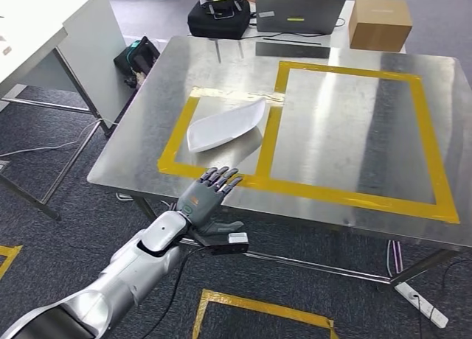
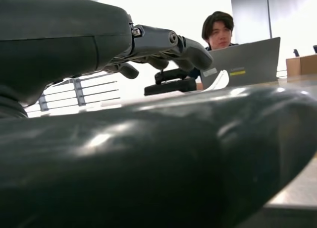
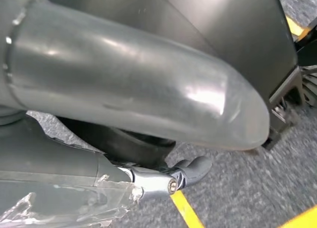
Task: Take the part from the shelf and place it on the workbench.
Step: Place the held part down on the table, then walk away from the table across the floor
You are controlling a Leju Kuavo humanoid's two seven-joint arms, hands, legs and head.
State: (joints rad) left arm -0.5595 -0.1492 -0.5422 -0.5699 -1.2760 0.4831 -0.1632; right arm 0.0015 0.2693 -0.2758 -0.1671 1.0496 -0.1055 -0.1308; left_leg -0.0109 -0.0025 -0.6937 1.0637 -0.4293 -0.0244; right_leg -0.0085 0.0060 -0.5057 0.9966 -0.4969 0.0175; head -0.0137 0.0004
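Steel worktop (image 1: 345, 125) marked with yellow tape (image 1: 356, 199); white part (image 1: 226, 125) lay inside the smaller taped frame, apart from both hands. Left hand (image 1: 209, 199) hovered at the near edge, fingers (image 1: 223, 178) extended, holding nothing. Right hand (image 3: 112, 183) hung over the floor; its fingers' state could not be told.

My left hand (image 2: 112, 89): thick grey thumb (image 2: 149, 158) across the near field, darker fingers (image 2: 168, 42) stretched out above it, apart, holding nothing. Landmark: grey laptop (image 2: 242, 62), lid toward me, yellow strip on it. Just beside the laptop, toward my fingers, a white part (image 2: 218, 82), curved, partly hidden. Behind the laptop, a person (image 2: 218, 29) facing it. Beyond the laptop's far side, a cardboard box (image 2: 300, 65). Under it all, the shiny worktop (image 2: 295, 188).
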